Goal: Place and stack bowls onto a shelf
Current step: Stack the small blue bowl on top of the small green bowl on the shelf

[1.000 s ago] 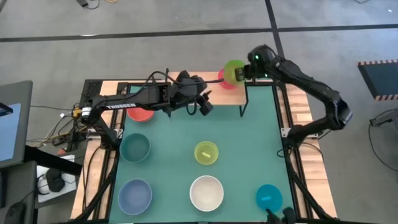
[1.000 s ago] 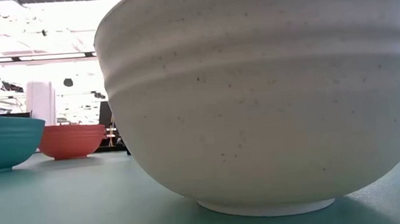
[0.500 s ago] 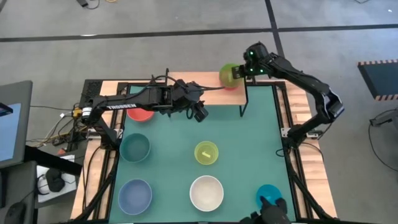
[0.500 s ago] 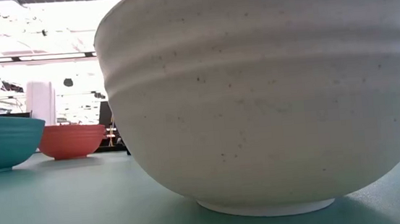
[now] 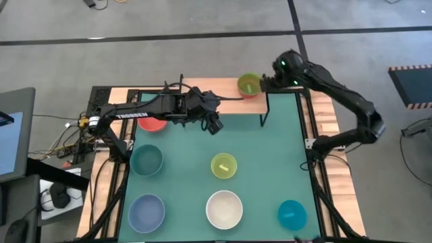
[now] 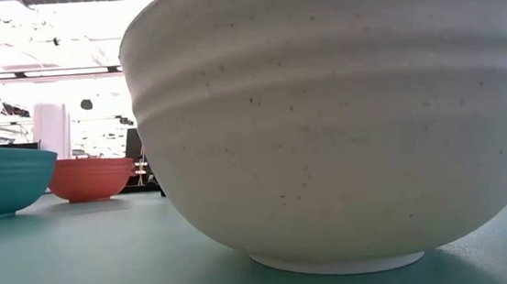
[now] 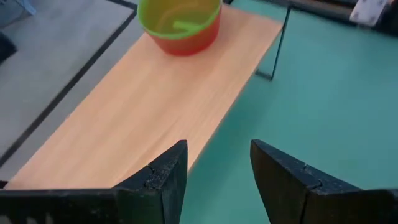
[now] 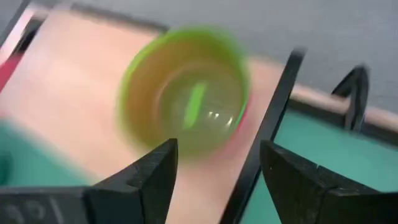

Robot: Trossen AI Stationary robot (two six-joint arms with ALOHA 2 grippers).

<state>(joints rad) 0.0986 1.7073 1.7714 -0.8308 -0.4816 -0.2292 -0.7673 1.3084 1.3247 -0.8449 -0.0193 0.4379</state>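
Starting near, your white bowl (image 5: 224, 209) waits on the mat; farther off, the left gripper (image 7: 214, 177) hovers empty-jawed beside the shelf (image 5: 226, 106), and the right gripper (image 8: 217, 165), jaws parted, leaves the green bowl (image 5: 248, 84) nested in magenta.

Eight bowls (image 5: 224, 209) (two stacked), one shelf (image 5: 223, 106), two arms (image 5: 145, 109).

Both arms reach forward, left tool (image 5: 214, 125) and right tool (image 5: 264, 82) spread apart.

A green bowl (image 7: 179, 15) sits nested in a red bowl (image 7: 186, 42) at the shelf's (image 7: 143, 112) far end; the left gripper (image 7: 217, 171) hangs spread over its near edge.
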